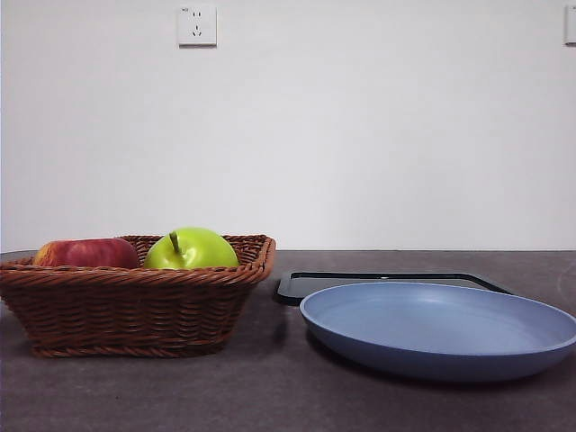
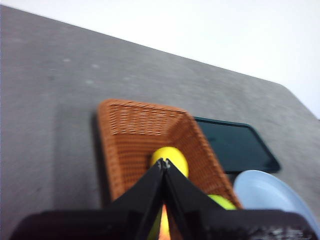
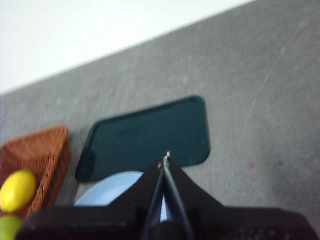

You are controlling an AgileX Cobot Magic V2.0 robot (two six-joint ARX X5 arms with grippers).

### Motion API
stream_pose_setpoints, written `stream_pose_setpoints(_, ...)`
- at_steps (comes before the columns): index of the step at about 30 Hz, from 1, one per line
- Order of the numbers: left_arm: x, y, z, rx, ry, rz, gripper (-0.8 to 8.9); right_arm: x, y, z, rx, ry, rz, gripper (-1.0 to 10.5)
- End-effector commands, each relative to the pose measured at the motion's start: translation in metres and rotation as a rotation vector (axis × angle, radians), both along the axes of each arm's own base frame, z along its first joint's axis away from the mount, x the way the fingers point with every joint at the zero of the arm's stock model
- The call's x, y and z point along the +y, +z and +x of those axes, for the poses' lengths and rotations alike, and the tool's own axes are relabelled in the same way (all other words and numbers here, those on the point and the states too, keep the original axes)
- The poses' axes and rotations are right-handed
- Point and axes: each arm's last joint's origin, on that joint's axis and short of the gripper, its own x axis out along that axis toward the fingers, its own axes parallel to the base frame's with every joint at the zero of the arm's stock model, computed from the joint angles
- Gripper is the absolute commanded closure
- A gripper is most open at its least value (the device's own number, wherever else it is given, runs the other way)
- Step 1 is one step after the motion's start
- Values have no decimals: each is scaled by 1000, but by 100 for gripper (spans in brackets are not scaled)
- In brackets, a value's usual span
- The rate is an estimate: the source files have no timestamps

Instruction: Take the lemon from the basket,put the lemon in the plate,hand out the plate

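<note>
Left gripper (image 2: 164, 162) above the basket (image 2: 135, 130), fingers pressed together and holding nothing; the lemon (image 2: 172, 157) lies in the basket just beyond the fingertips. Right gripper (image 3: 165, 159), fingers likewise closed and empty, above the plate (image 3: 110, 192), with the tray (image 3: 145, 135) beyond on the worktop (image 3: 260, 100).

White wall (image 1: 360, 126), socket (image 1: 196, 25), grey table (image 1: 270, 396)
</note>
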Motion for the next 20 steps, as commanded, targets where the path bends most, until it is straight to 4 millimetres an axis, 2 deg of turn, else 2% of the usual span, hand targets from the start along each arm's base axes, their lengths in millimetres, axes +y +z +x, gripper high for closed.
stream_pose_setpoints(1,-1,12,12,1,-80,2,807,1,10,9,52,40,-60,943)
stream_pose_setpoints(7,-7,24,35,131,-197,4,807,7,8,34,272,237,-82,943)
stream_pose_setpoints(13,-15,23,46,231,-260,24,805,9,-13,52,463,294,-51,937)
stream_pose_setpoints(15,-17,22,46,231,-273,29,798,9,-22,58,533,296,-44,893)
stream_pose_setpoints(16,-17,22,46,230,-278,30,749,9,-27,63,569,297,-40,837)
stream_pose_setpoints(18,-18,22,46,230,-282,31,581,10,-37,71,627,301,-35,712)
stream_pose_setpoints(20,-18,22,46,232,-281,28,505,14,-47,79,675,315,-35,635)
